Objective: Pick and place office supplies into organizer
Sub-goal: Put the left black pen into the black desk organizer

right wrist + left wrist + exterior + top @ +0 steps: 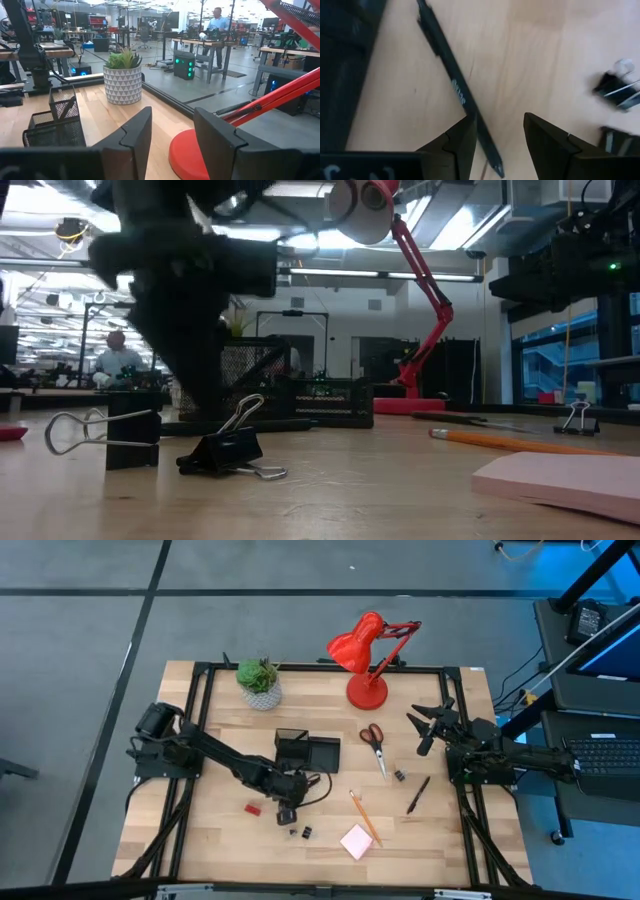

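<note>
Currently: left gripper [497, 137] low over pen [457, 90], jaws open.
Right gripper [172, 132] idles, jaws parted and empty, at 3 o'clock from organizer [305, 753].

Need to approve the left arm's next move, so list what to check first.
1. Left gripper open: ok.
2. Black pen centred between the fingers: not ok, it lies close to one finger.
3. Binder clips clear of the fingers: ok.
4. Room in the organizer: cannot tell.
5. Right gripper out of the way, open, near the lamp base: ok.
</note>
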